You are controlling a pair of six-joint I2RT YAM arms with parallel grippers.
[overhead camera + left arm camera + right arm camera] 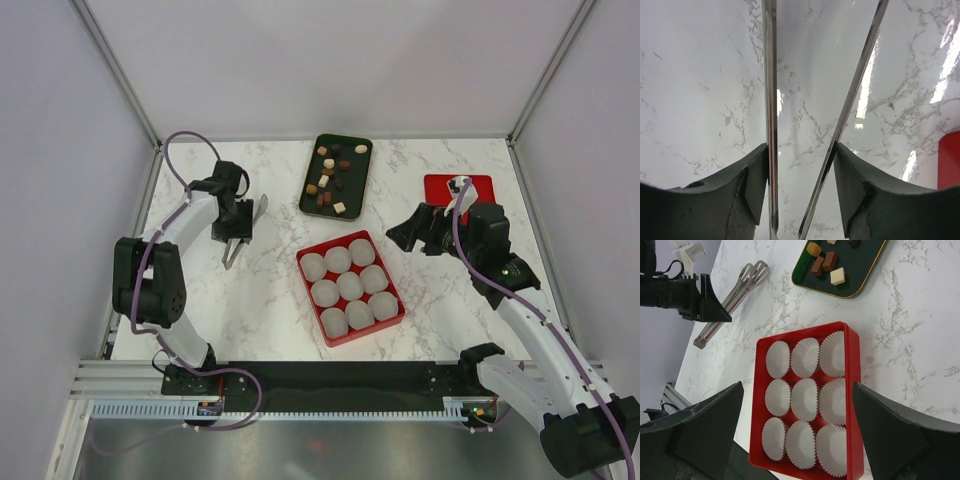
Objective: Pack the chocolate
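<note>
The chocolate [331, 178] is several small dark brown, tan and cream pieces on a dark green tray [352, 192] at the back centre. A few pieces [829, 262] show in the right wrist view. My left gripper [238, 222] is closing on metal tongs [243, 236] over the table's left part. Its fingers press on both tong arms [771, 100], which stand apart, and nothing is between them [800, 147]. My right gripper [405, 232] is open and empty, just right of the red box [368, 331]. It frames the box's white paper cups [804, 399].
The red box holds several empty white paper cups [349, 285] in rows. A flat red lid [440, 185] lies at the back right, partly under my right arm. The tongs [735, 295] and the left gripper's fingers [707, 305] show at the right wrist view's upper left.
</note>
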